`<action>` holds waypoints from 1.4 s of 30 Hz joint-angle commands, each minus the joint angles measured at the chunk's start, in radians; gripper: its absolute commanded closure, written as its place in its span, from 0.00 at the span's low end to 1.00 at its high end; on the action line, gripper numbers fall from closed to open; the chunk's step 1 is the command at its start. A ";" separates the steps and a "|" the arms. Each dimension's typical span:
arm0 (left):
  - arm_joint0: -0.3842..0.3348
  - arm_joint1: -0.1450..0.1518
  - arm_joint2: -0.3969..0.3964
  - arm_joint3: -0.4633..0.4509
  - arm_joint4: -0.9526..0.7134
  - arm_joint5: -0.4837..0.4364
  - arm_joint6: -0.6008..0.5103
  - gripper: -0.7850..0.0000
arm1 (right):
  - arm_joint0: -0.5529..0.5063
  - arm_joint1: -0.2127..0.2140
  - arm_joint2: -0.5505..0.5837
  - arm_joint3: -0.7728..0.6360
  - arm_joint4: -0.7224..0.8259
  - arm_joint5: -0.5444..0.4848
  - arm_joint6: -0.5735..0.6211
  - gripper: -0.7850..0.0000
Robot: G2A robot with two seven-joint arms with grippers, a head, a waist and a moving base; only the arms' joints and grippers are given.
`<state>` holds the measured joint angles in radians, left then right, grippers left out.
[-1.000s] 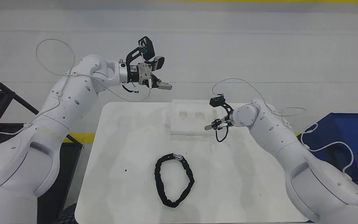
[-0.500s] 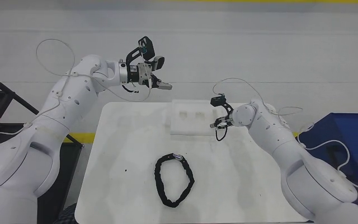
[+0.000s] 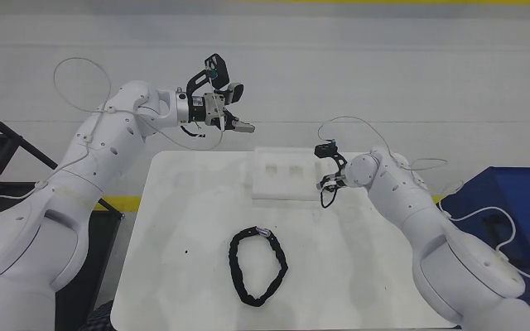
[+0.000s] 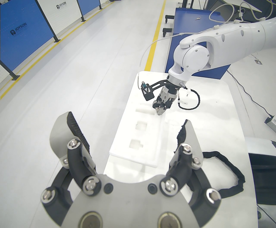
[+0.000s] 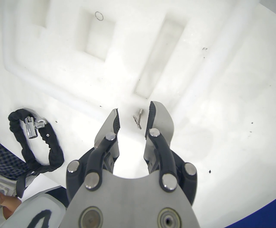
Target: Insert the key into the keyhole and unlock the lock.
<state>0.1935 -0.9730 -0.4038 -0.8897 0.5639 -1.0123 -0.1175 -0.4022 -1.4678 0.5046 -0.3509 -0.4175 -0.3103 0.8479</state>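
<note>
A black sleeved chain lock lies looped on the white table, its silver lock body at one end of the loop. A small metal key lies on the white foam tray near its front right corner. My right gripper hangs open directly over the key, one fingertip on each side of it, at the tray's right end. My left gripper is open and empty, held high past the table's back left corner.
The foam tray has several recesses, and a thin wire ring lies in one. The chain lies on the near side of the tray. A blue cabinet stands right of the table.
My right gripper has swung from pointing sideways over the tray to pointing mostly down over its right end. The left arm and the chain lock have stayed still.
</note>
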 commanded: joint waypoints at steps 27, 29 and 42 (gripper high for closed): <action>0.000 0.000 0.000 0.000 0.000 0.000 0.000 0.00 | 0.008 -0.032 0.020 0.033 -0.065 0.057 -0.015 1.00; 0.000 0.000 0.000 0.000 0.000 0.000 0.000 0.00 | 0.008 -0.033 0.020 0.025 -0.073 0.065 -0.012 1.00; 0.000 0.000 0.000 0.000 0.000 0.000 0.000 0.00 | 0.014 -0.015 0.047 -0.043 -0.107 0.081 0.014 1.00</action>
<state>0.1935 -0.9730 -0.4038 -0.8897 0.5639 -1.0123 -0.1175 -0.3869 -1.4856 0.5489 -0.3863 -0.5227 -0.2309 0.8607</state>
